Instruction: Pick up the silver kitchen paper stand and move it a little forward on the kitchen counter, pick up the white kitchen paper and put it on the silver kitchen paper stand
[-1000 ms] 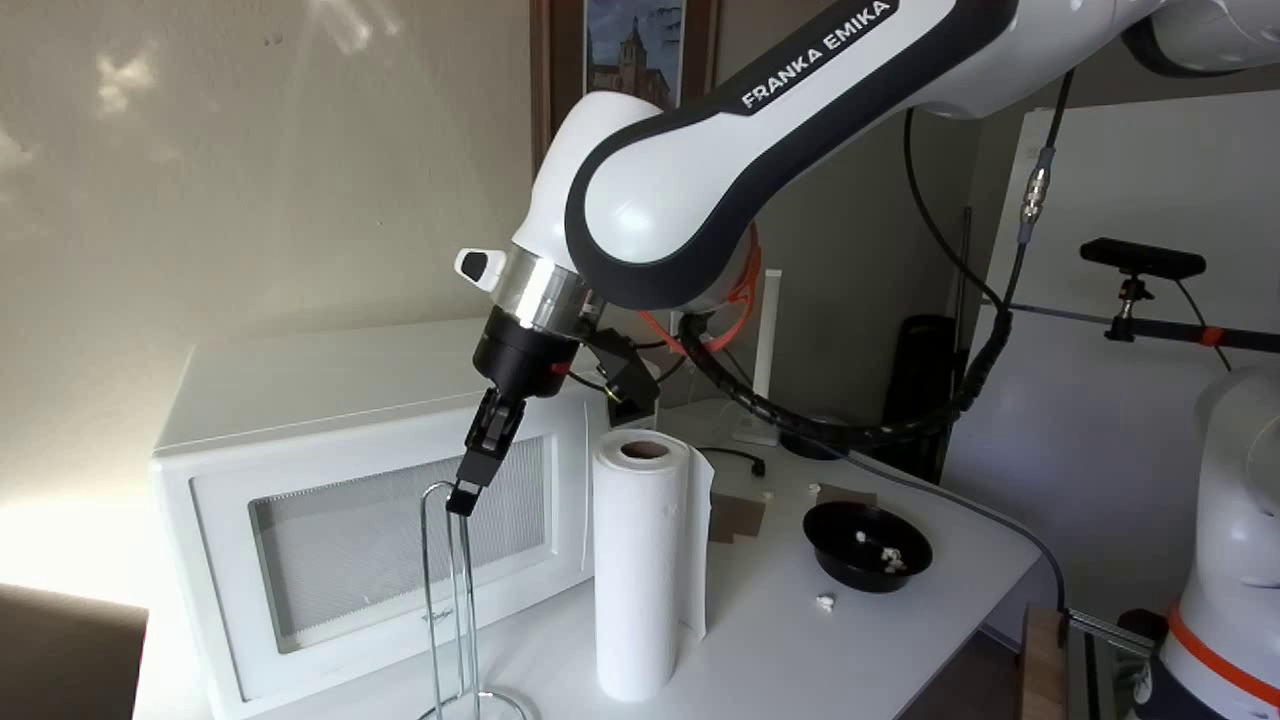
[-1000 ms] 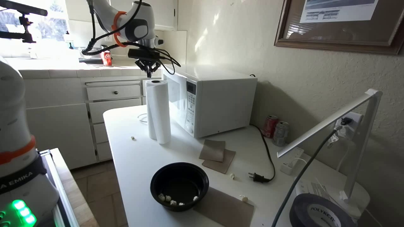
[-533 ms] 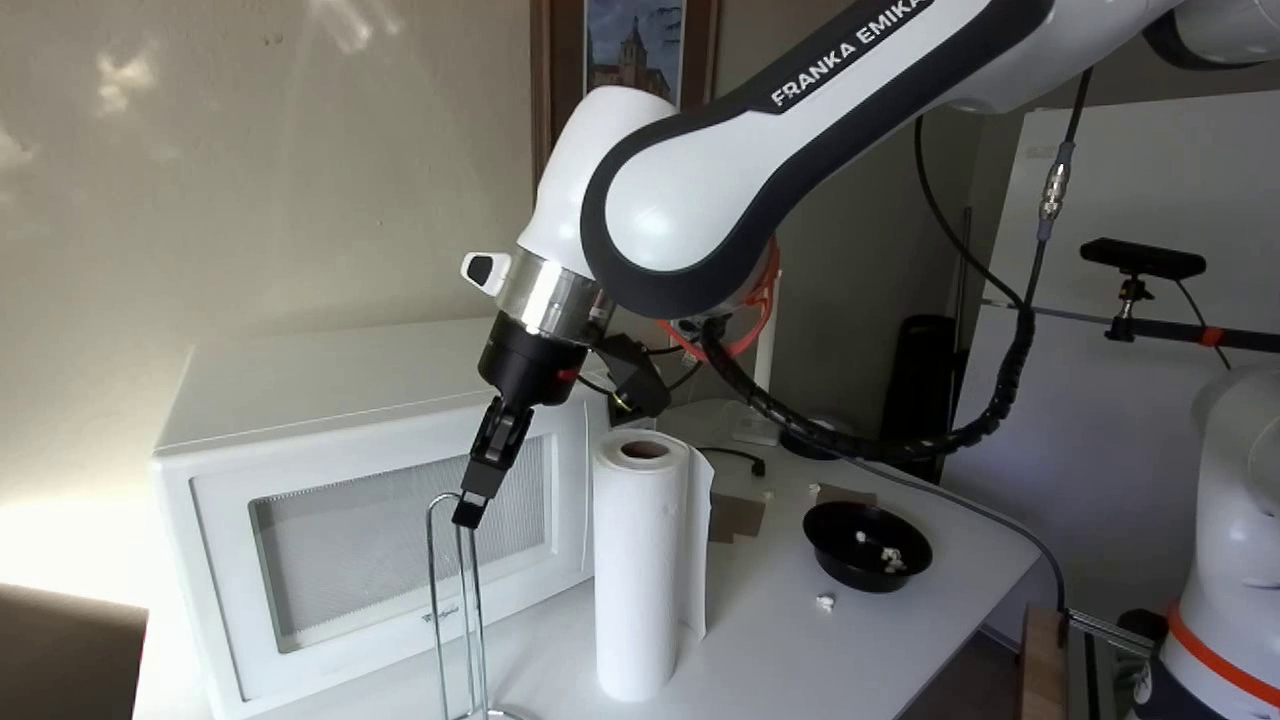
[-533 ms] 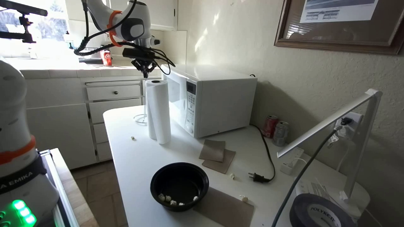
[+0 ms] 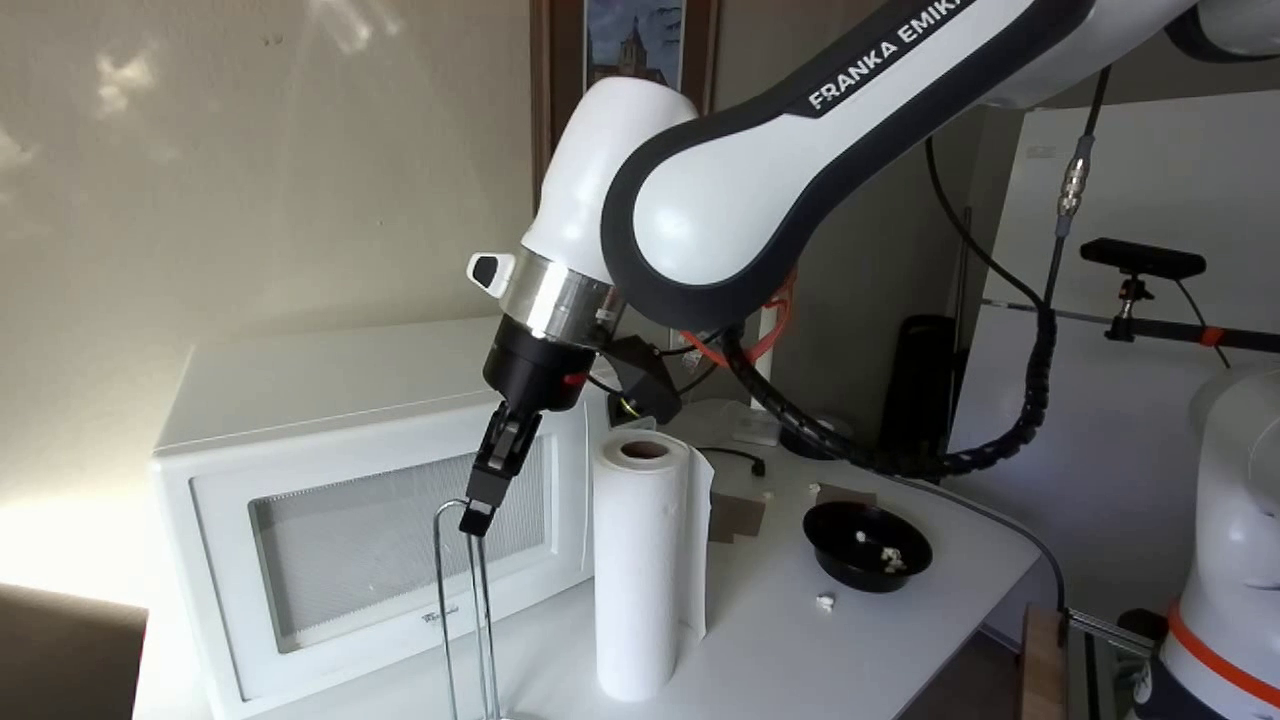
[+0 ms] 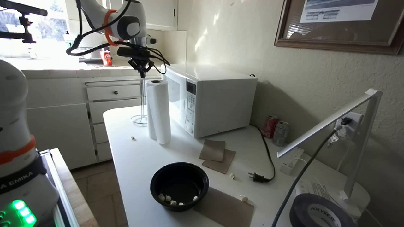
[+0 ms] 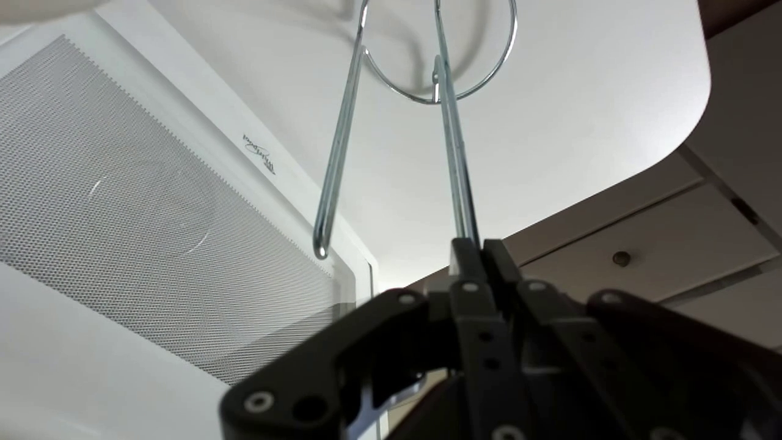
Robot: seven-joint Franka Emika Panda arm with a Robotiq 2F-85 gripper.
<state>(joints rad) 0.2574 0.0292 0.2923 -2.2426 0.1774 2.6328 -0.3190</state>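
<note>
ok so rn the gripper is clamped on the silver kitchen paper stand, pinching wire near the top and off to one side, w/ another upright hanging free next to it. That's the bit that matters imo: stand runs down below the grip, long axis roughly vertical, while the gripper leans in from above on a slant. Its base is in front of the microwave door, either on the kitchen counter or just over it, can't tell which. The white kitchen paper stands upright near it, on the side toward the black bowl, so not on the stand yet. Prob step 1, the fwd shift, is the one in hand. Imo keep the base level, b/c an off-center hold could let it twist or clip the paper. Paper pickup comes after.
</note>
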